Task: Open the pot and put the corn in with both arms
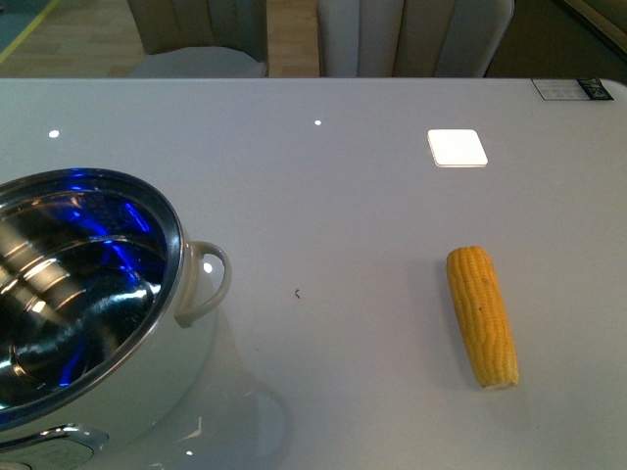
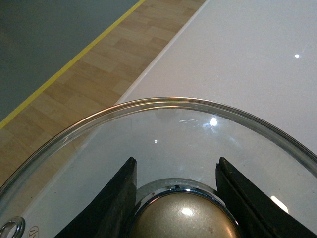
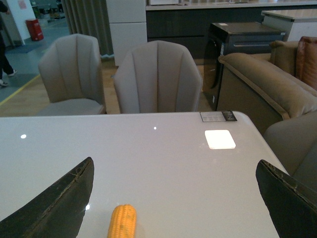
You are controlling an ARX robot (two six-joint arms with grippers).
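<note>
The white pot (image 1: 147, 392) stands open at the table's front left, its shiny steel inside (image 1: 69, 284) uncovered, one white loop handle (image 1: 211, 279) facing right. The yellow corn (image 1: 482, 313) lies on the table at the right, lengthwise. Neither arm shows in the front view. In the left wrist view my left gripper (image 2: 177, 171) is shut on the brass-coloured knob (image 2: 183, 218) of the glass pot lid (image 2: 163, 134), held over the table's edge. In the right wrist view my right gripper (image 3: 176, 198) is wide open above the table, the corn's end (image 3: 123, 221) between its fingers, nearer one.
A white square patch (image 1: 457, 147) shows on the table at the back right, and a label (image 1: 573, 89) at the far right corner. Grey chairs (image 3: 157, 77) stand behind the table, a sofa (image 3: 267, 84) to the right. Wooden floor (image 2: 74, 84) lies beside the table's left edge.
</note>
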